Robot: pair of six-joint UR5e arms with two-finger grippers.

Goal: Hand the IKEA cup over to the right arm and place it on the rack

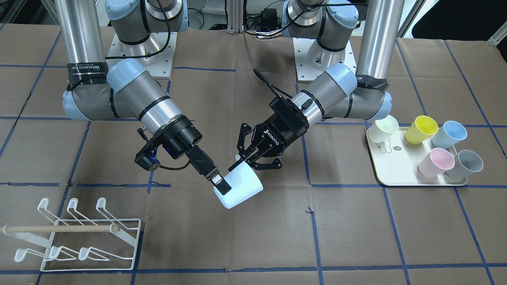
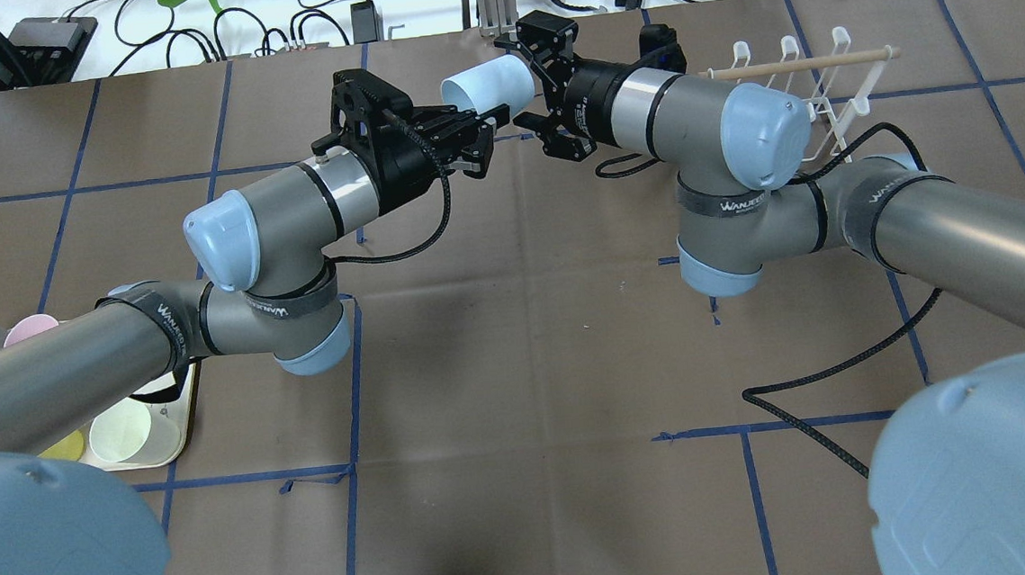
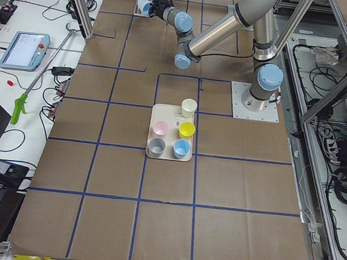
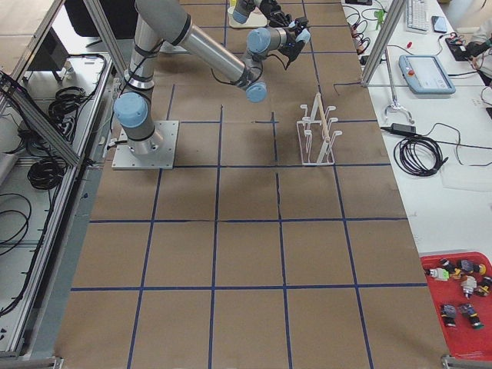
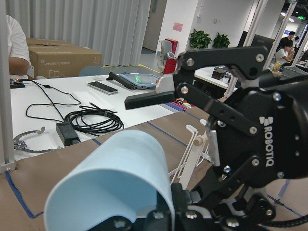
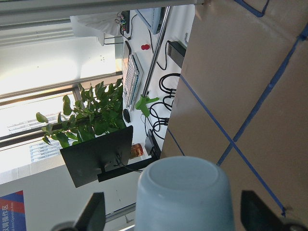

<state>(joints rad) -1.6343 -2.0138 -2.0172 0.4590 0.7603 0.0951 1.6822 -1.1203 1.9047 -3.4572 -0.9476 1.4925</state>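
A pale blue IKEA cup [image 1: 242, 187] hangs on its side above mid-table between both grippers. My left gripper [image 1: 247, 162] is shut on the cup's wall at the rim, on the robot's side of it. My right gripper [image 1: 222, 190] is open around the cup's base; in the right wrist view the base [image 6: 185, 192] sits between the spread fingers [image 6: 96, 211], with a gap on one side. From the left wrist, one right finger [image 5: 149, 98] hovers above the cup [image 5: 110, 178]. The white wire rack [image 1: 91, 237] with its wooden dowel stands on the right arm's side and holds no cup.
A cream tray [image 1: 396, 176] on the left arm's side holds several cups: white, yellow, blue, pink and grey. Blue tape lines grid the brown table cover. A braided black cable [image 2: 807, 375] trails over the table by the right arm.
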